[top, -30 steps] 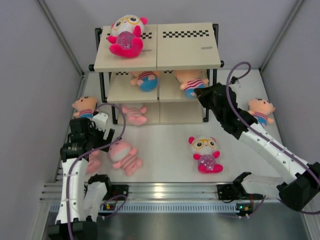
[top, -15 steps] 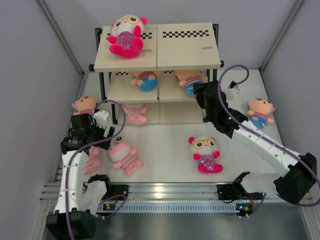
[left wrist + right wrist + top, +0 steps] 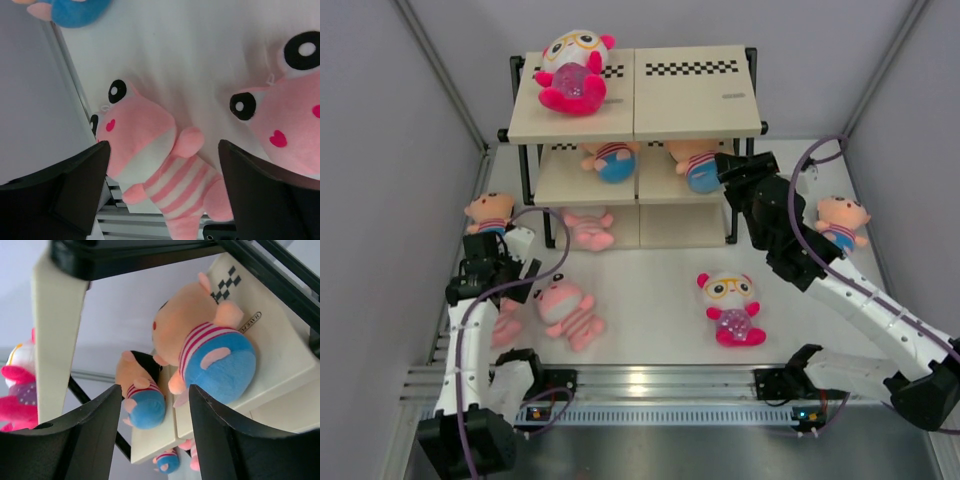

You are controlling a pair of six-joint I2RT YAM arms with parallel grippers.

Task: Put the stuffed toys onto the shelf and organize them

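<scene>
The right end effector (image 3: 155,390) stands part open, holding nothing, just before a peach plush doll in striped shirt and blue bottoms (image 3: 200,352) lying on the middle board of the beige-boarded, black-framed shelf (image 3: 695,95). The left end effector (image 3: 162,146) hangs wide open over a pink striped plush doll (image 3: 150,165) on the white tabletop (image 3: 200,60).

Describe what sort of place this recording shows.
Likely a lab robot test booth, not a home: plain grey panel walls, arms bolted to an aluminium rail, a small shelf and stuffed toys as props.
</scene>
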